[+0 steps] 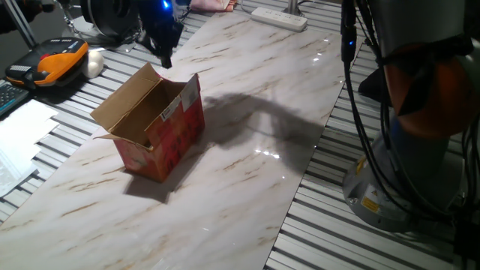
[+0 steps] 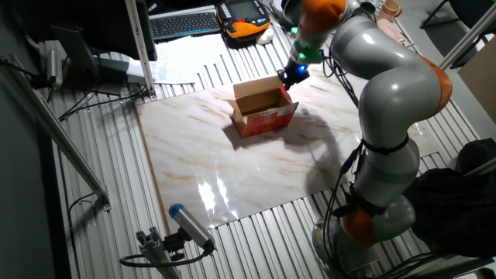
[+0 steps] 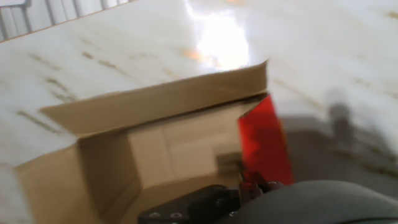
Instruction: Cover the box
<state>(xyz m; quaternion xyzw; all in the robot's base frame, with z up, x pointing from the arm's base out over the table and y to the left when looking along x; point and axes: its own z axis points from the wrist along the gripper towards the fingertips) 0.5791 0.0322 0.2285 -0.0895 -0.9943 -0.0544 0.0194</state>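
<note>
We see a small red box (image 1: 159, 127) standing open on a marble-patterned table (image 1: 247, 180), with its brown flaps raised. In one fixed view, the robot's dark claw (image 1: 165, 49) hangs above and behind the box, at about twelve o'clock from it, just past the tall back flap (image 1: 131, 94). Taking the claw as centre, the box lies toward six o'clock, just beside and below it. The box's long axis runs roughly from seven o'clock to one o'clock in this view, and a side flap with a white label (image 1: 174, 109) stands upright on the four o'clock side. The hand view looks down into the brown interior. The claw is shut. We judge the coming move is to push in the small red flap at the box's far short end.
</note>
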